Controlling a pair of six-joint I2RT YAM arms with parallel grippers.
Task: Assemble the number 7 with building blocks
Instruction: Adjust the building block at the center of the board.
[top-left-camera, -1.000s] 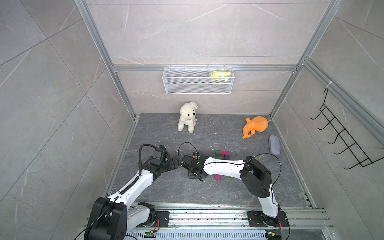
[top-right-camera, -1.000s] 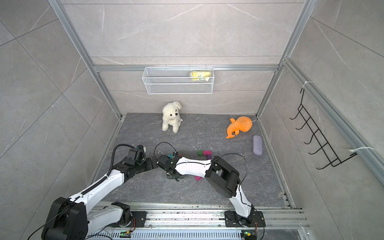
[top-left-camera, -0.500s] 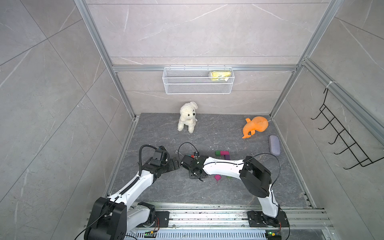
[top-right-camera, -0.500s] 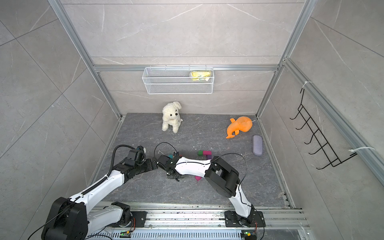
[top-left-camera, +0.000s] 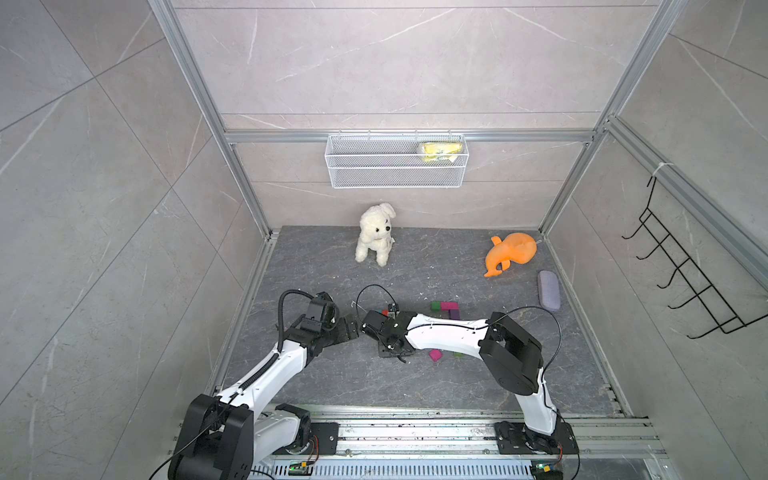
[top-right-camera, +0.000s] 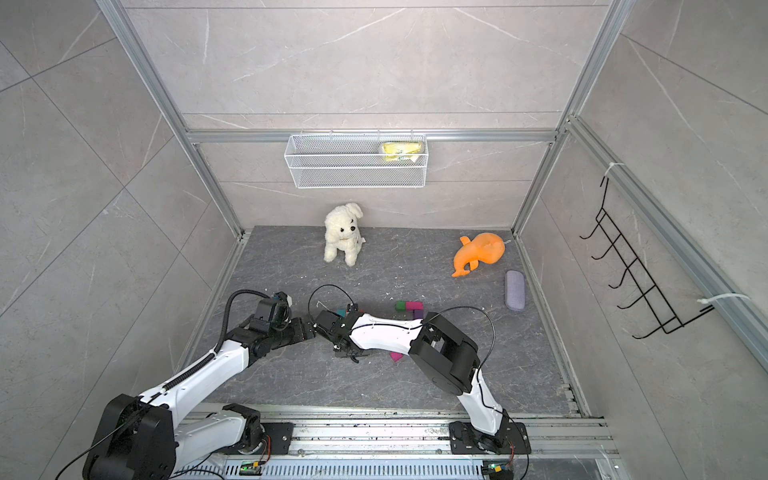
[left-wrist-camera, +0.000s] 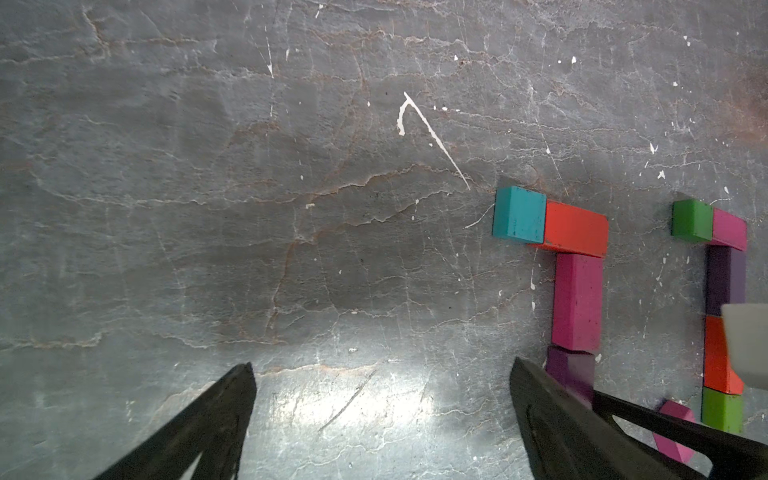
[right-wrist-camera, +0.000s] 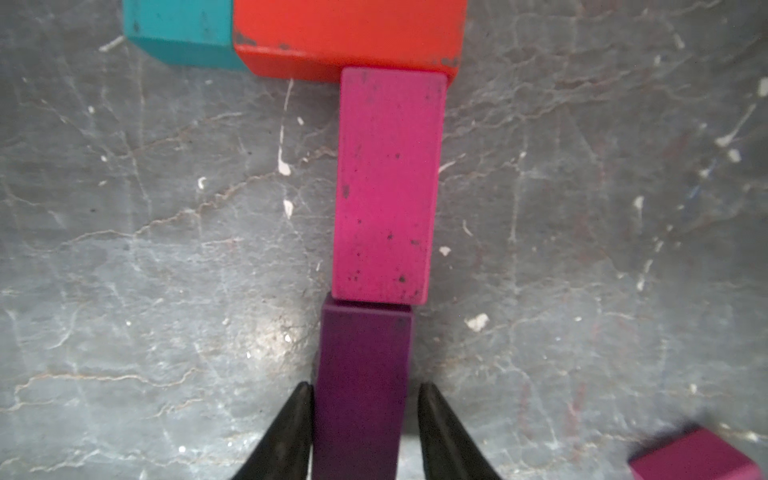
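Right wrist view: the right claw (right-wrist-camera: 365, 384) is narrowed onto the purple block (right-wrist-camera: 363, 345), a finger along each long side. Straight ahead of its fingertips the number 7 (right-wrist-camera: 390, 87) runs on: magenta block (right-wrist-camera: 384, 187) touching the purple one's far end, then red block (right-wrist-camera: 349, 33) and teal block (right-wrist-camera: 178, 25) as the bar. The left claw (left-wrist-camera: 382, 363) gapes wide, holding nothing, that figure just beside one finger.

Robot lab test cell, aluminium-profile frame (top-left-camera: 291, 136) around grey stone-look wall panels (top-left-camera: 395, 62), two white arms (top-left-camera: 270, 370) on a metal rail (top-left-camera: 415, 430) at six o'clock, wire basket (top-left-camera: 395, 174) at twelve o'clock, black hook rack (top-left-camera: 681, 282) at three o'clock.
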